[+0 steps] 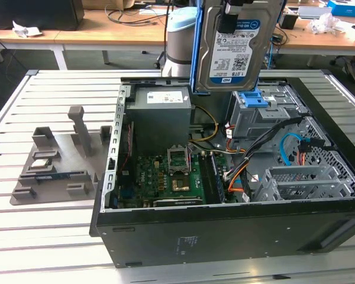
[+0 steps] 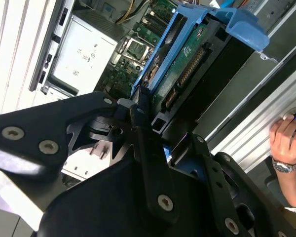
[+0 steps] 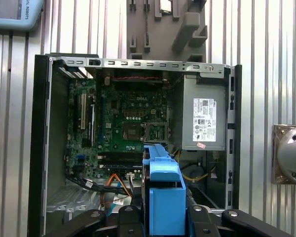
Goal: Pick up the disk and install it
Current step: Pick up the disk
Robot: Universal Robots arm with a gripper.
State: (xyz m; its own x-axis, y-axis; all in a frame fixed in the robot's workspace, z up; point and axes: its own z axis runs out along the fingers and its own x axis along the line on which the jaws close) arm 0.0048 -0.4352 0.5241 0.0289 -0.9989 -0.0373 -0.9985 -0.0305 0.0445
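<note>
Exterior view, item one: the disk. A flat silver metal slab with a white-and-blue label, clipped in a bright blue plastic frame. It hangs upright in the air above the open computer case, touching nothing inside it. My tool is clamped on it, with black linkages on either side of the blue frame in the first wrist view.

Status, as I judge it: pick-up is done. Installation is outstanding, since the disk is well above the grey drive cage and not seated in it.

Item two: the case. Black sheet metal with its side panel off, lying on a ribbed aluminium surface.
- Green motherboard, densely studded.
- Grey power-supply box, smooth, with a white label.
- Blue plastic latch on the cage.
- Orange and blue cables, loosely looped.

Item three: grey moulded fixture with raised blocks, beside the case on the exterior view's left.

Item four: a person's hand with a wristwatch, in the second wrist view, beyond the case wall.
</note>
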